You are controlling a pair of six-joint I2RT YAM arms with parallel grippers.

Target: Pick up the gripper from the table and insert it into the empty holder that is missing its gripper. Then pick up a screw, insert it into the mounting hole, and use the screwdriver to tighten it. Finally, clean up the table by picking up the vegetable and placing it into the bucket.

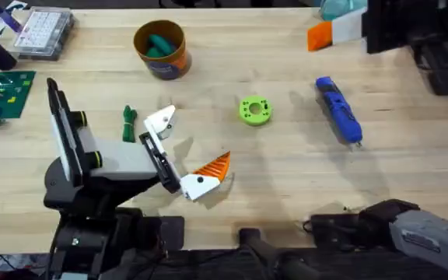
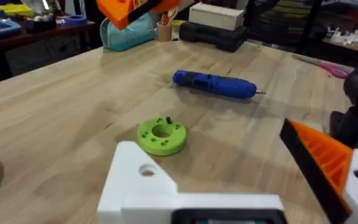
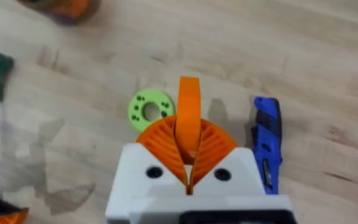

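My right gripper (image 3: 188, 138) hangs high over the table, shut on the loose orange gripper (image 3: 188, 109), which stands up between its ribbed pads. From overhead that gripper (image 1: 318, 36) shows at the far right. My left gripper (image 1: 187, 145) is held above the table just left of the middle and is open. One of its jaws ends in the empty holder (image 1: 162, 120) (image 2: 138, 180), the other bears an orange finger (image 1: 212, 166) (image 2: 325, 158). The blue screwdriver (image 1: 338, 110) (image 2: 215, 84) lies to the right. The dark green vegetable (image 1: 129, 123) lies left of the holder. The bucket (image 1: 162, 48) stands behind, with teal pieces inside.
A lime-green disc (image 1: 255, 110) (image 2: 161, 135) with holes lies mid-table, with a small dark screw-like piece (image 2: 168, 120) on its rim. A clear parts box (image 1: 43, 33) and a green board (image 1: 2, 92) sit at the far left.
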